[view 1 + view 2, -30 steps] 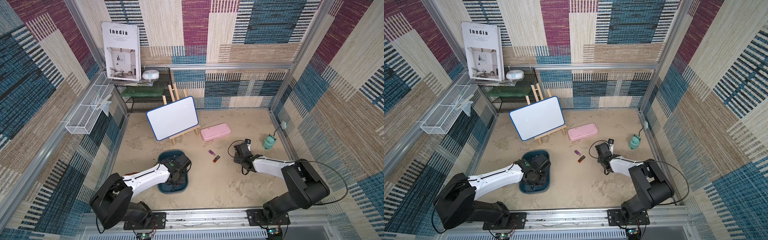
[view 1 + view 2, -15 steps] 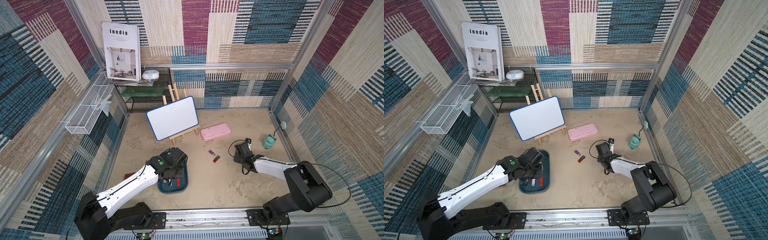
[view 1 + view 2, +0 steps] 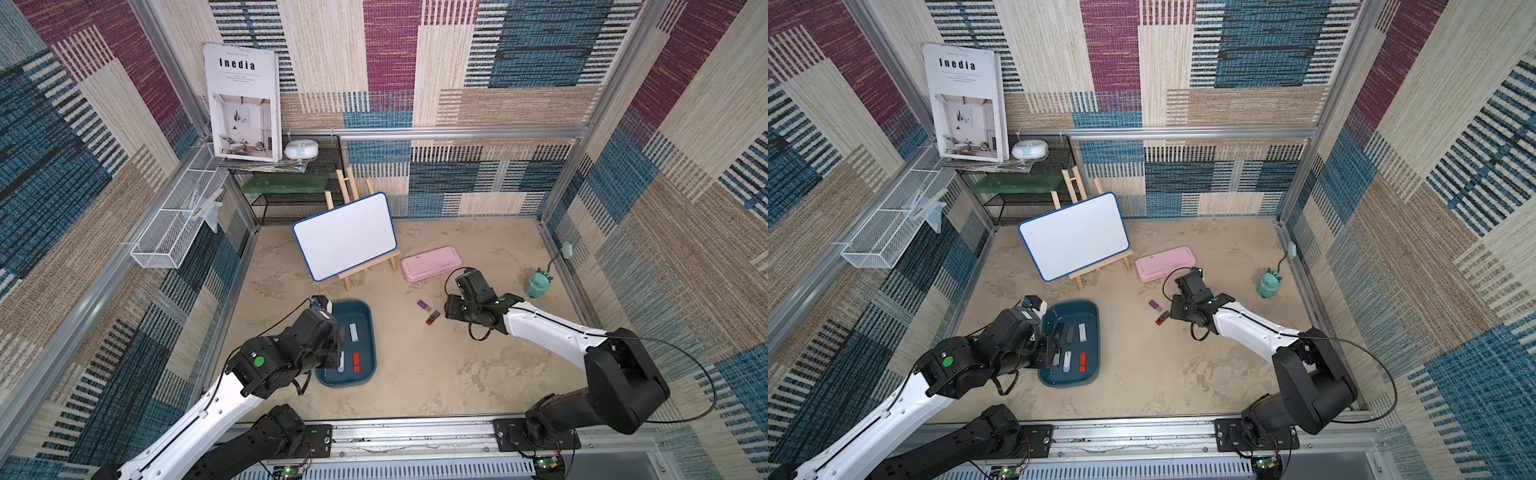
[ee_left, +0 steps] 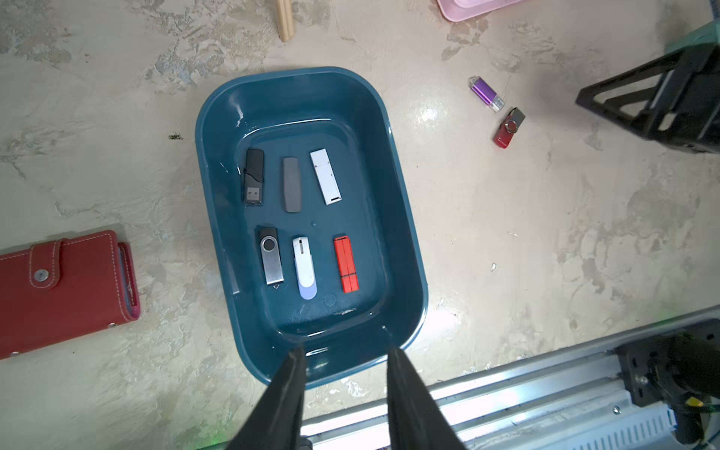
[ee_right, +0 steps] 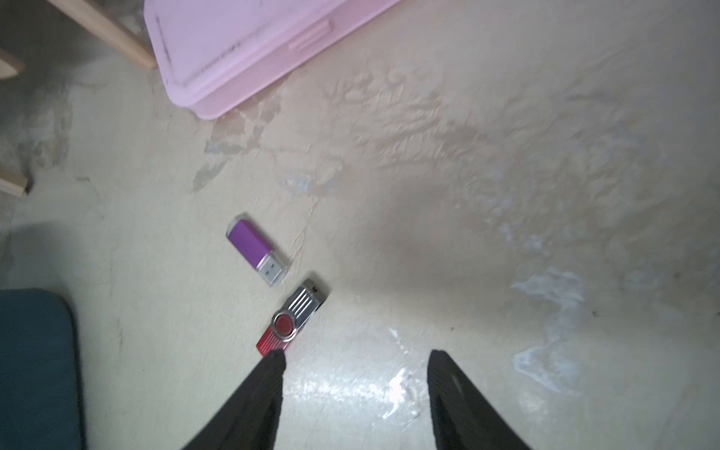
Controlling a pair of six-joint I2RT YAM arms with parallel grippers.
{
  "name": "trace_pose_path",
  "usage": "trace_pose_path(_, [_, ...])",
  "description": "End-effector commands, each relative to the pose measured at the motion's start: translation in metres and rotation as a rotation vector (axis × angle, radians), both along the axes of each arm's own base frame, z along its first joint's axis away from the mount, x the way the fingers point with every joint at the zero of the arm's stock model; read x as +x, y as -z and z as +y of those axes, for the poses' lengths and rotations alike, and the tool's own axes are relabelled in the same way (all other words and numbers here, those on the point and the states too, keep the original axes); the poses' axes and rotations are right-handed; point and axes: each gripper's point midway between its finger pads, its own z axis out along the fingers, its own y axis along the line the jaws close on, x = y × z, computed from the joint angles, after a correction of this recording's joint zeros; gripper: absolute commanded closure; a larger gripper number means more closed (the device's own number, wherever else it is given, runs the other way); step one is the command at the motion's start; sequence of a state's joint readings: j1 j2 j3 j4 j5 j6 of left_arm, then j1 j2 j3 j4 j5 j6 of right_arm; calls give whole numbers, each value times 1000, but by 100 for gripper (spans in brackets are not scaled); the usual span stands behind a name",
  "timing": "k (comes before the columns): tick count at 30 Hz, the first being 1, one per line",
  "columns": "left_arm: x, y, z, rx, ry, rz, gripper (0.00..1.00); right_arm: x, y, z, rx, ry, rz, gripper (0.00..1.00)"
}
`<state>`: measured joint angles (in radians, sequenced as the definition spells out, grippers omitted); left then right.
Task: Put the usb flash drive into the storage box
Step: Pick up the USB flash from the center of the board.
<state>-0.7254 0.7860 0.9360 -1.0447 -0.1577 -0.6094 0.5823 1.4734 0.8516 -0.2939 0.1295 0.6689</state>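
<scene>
The left claw (image 4: pixel 346 350) hangs slightly parted, empty, over one end of the storage box (image 4: pixel 220 195) — six flash drives (image 4: pixel 304 269) lie inside in two rows. A purple drive (image 5: pixel 253 245) and a red drive (image 5: pixel 292 321) lie on the desk (image 5: pixel 467 195), the wide, empty right claw (image 5: pixel 357 354) just beside the red one.

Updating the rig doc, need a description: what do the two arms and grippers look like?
Both match: left arm and right arm have white shell links, black joint housings, black bases on an aluminium rail. A green dot marks each wrist housing. Thin black cable loops along each. On left gripper and right gripper, two black tapered fingers.
</scene>
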Motion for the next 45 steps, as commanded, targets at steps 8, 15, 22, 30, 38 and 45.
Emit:
trace_pose_path(8, [-3, -3, -7, -52, 57, -45, 60, -16, 38, 33, -57, -2, 171, 35])
trace_pose_path(15, [-3, -3, -8, -53, 60, -43, 60, -6, 49, 38, -99, 8, 184, 35])
trace_pose_path(22, [-3, -2, -7, -54, 55, -45, 59, -1, 63, 40, -181, -7, 211, 39])
trace_pose_path(30, [-2, -1, -7, -51, 52, -41, 59, -3, 70, 47, -221, -32, 222, 44])
trace_pose_path(38, [-3, 0, -7, -51, 52, -40, 59, -7, 77, 52, -239, -73, 241, 52])
trace_pose_path(45, [-3, 0, -7, -50, 53, -37, 59, -8, 75, 55, -246, -98, 231, 58])
